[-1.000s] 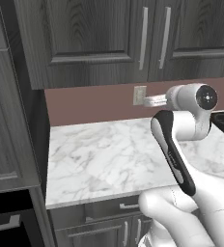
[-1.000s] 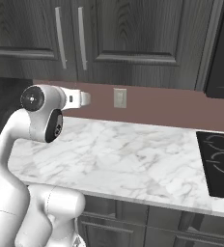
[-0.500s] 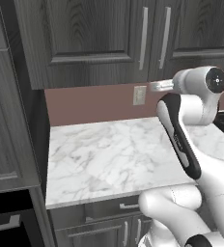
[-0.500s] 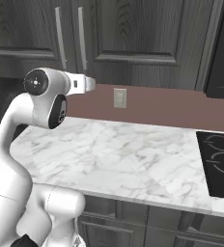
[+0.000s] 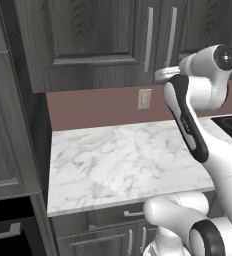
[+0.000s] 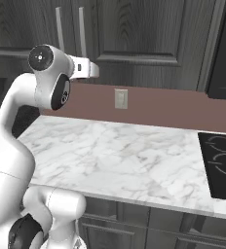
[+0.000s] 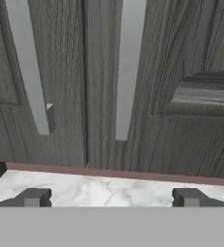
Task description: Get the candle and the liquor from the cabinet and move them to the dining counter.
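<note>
The step in hand looks like reaching to open the cabinet (image 7: 99,72), doors shut, so candle and liquor sit unseen, presumably inside; the gripper (image 7: 109,198), jaws wide apart and empty, faces the handle (image 7: 128,67) at twelve o'clock; next, close in on it.

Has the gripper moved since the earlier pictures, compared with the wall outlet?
Yes. The gripper has risen: its white hand was level with the wall outlet and now sits above it, before the cabinet doors.

no readable text, labels or signs
</note>
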